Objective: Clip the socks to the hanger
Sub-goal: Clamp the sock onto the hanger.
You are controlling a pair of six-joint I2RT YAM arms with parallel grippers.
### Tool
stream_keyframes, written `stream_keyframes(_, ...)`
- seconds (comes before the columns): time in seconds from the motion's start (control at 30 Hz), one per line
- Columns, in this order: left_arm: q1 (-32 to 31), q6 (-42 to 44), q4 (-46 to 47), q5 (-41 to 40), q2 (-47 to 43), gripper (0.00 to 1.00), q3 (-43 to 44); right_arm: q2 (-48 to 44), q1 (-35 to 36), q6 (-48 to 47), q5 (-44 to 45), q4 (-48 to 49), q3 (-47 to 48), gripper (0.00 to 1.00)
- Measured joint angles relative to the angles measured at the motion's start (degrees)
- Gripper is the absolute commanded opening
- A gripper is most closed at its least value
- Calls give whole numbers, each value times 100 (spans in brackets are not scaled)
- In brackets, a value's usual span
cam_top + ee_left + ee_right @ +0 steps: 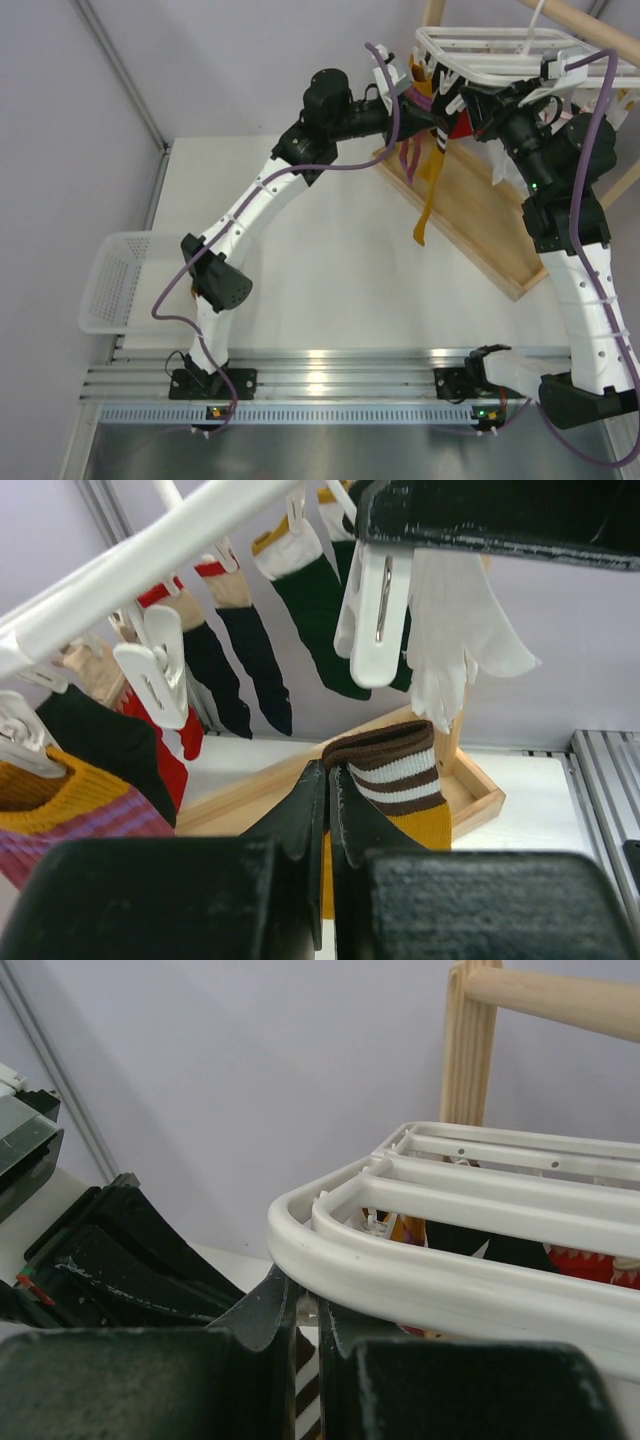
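One sock (405, 780) is held under the hanger (430, 1275), above the tabletop's far right corner.
Its striped cuff is gripped by the left tool (328, 810); the right tool is closed. The bars are crowded by other clipped socks (250, 660); one tray (480, 218) is seen below.

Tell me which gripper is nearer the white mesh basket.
Left. The left gripper, holding the sock at the hanger, is far right of the basket; the right gripper is even farther right.

Robot laboratory bench: two arms (250, 205) bolted to aluminium rails (330, 375) at a white counter (330, 270) (plain lilac walls (230, 60) behind).
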Motion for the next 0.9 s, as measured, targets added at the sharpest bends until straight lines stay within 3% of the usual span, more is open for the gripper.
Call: stream_keyframes(0.9,-153,-101,599,-380,544,0,605,-92,0,-424,-57,57,-197,0)
